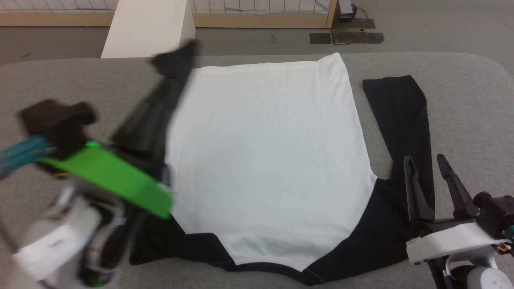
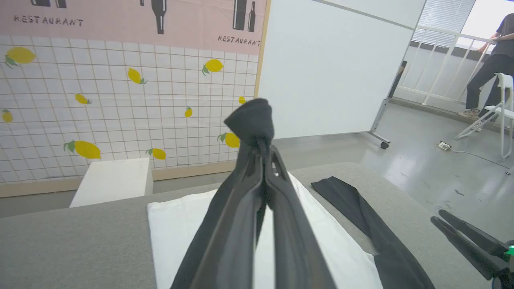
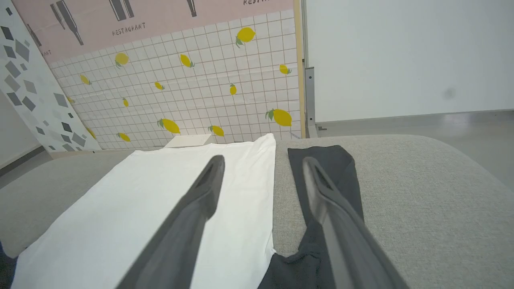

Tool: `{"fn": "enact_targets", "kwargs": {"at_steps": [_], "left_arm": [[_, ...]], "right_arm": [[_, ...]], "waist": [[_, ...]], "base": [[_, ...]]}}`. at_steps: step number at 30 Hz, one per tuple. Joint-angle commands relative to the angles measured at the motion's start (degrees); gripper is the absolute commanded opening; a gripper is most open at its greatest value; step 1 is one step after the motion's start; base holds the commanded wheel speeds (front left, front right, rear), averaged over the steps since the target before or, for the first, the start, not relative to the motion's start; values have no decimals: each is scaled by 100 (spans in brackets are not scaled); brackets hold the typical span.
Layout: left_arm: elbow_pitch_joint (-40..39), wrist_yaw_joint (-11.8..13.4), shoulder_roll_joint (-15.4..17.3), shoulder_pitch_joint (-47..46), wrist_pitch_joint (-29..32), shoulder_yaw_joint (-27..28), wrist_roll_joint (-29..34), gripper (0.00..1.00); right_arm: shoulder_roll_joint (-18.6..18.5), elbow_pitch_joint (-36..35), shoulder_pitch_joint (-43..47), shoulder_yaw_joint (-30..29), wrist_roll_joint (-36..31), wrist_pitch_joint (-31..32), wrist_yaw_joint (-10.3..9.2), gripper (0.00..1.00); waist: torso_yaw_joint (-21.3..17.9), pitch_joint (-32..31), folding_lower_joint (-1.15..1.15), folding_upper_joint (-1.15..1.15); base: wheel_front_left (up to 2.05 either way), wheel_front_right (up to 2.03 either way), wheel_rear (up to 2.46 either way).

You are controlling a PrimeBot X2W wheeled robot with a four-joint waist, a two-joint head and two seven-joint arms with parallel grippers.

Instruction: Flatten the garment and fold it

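The garment (image 1: 265,160) lies spread on the grey table (image 1: 466,100), white body flat and neck trim toward me. Its right black sleeve (image 1: 401,112) rests flat beside the body. My left gripper (image 1: 172,74) is shut on the end of the left black sleeve (image 2: 251,118) and holds it raised over the body's left edge, cuff bunched above the fingertips. My right gripper (image 1: 424,158) stands open high over the right sleeve near the shoulder, nothing between its fingers (image 3: 209,180). It also shows in the left wrist view as the right gripper (image 2: 437,216).
A white block (image 1: 148,28) stands on the floor beyond the table's far left edge, before a tiled lemon-print wall (image 2: 120,100). A white partition (image 2: 333,68) stands behind. A person (image 2: 490,68) and a white folding chair (image 2: 502,108) are far off to the right.
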Motion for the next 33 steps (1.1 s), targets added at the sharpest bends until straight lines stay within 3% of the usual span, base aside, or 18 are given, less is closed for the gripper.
{"fn": "enact_targets", "kwargs": {"at_steps": [1,7,10,15,21,22,23,24,30,33], "left_arm": [[122,-24,-206,-198,14,-264,105,0],[1337,-213,-1254,-546,-145,-1658,328,0],[2091,-352,-1566,-522,-255,-2172,446,0],[3403,-714,-1752,-530,-369,-2960,732,0],[4441,-923,-1829,-649,-512,-3536,1000,0],[4551,-937,-1838,-662,-520,-3585,1012,16],[4656,-959,-1850,-679,-527,-3639,1003,86],[4704,-971,-1867,-678,-556,-3637,948,100],[4314,-950,-1939,-606,-1118,-3059,266,100],[3892,-603,-1687,-529,-1721,-2445,281,100]], "right_arm": [[1,-18,38,19,-26,28,-8,100],[1,20,0,150,28,37,-8,100],[1,55,-15,181,50,22,-8,100],[1,150,-56,248,90,-43,-8,100],[1,241,-80,252,127,-131,-8,100],[1,257,-85,257,133,-141,-8,100],[1,274,-88,257,139,-153,-8,100],[1,286,-87,250,143,-161,-8,100],[1,317,-160,168,36,-76,-8,100],[1,316,-309,28,-56,48,-8,100]], "waist": [[-61,14,0,64],[-342,105,0,64],[-487,155,0,64],[-695,239,0,64],[-791,320,0,64],[-798,324,0,64],[-796,325,0,64],[-785,324,0,64],[-621,289,0,64],[-504,293,0,64]], "base": [[0,0,0],[0,0,0],[0,0,0],[0,0,0],[0,0,0],[0,0,0],[0,0,0],[0,0,0],[0,0,0],[0,0,0]]}}
